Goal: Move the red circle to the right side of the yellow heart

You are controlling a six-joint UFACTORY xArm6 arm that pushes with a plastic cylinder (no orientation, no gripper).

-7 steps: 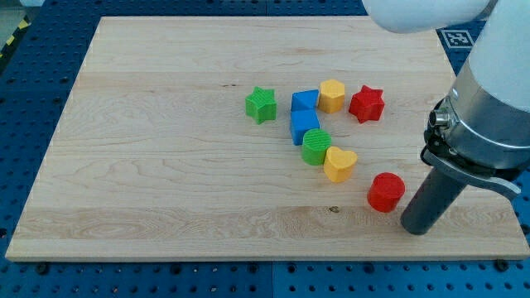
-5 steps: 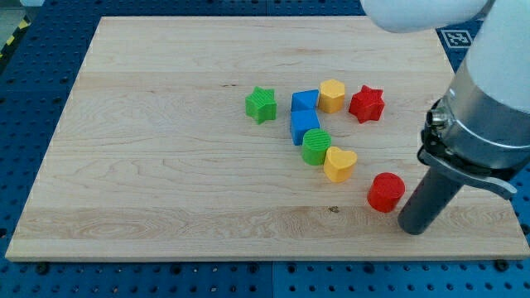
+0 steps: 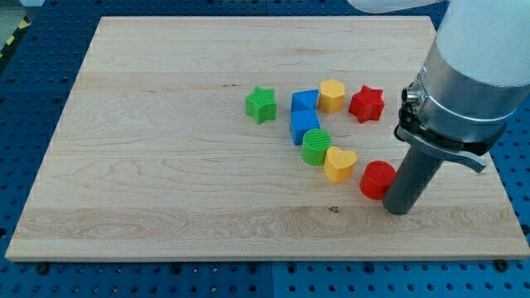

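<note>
Tool is a bare dark rod, nothing to open or clench, so it holds nothing; my tip [image 3: 398,209] rests on the counter [image 3: 149,190] hard against the red circle [image 3: 377,180], on that block's lower-right edge as the view shows it. Contact looks made, though the rod hides the exact touching face. Red circle sits just to the view's right of the yellow heart [image 3: 339,163] and a little toward the view's bottom, a narrow strip of bare wood between them. Key relation: the circle lies up and to the view's left of the tip, and the heart lies farther along nearly the same line. Judgement: the circle is close to its place already; a short nudge more toward the view's top would level it with the heart, but a push straight along the present line risks driving it into the heart and shifting that block. Green round block [image 3: 315,146] touches the heart's upper left. Red star [image 3: 366,103] stands apart, toward the view's top.
</note>
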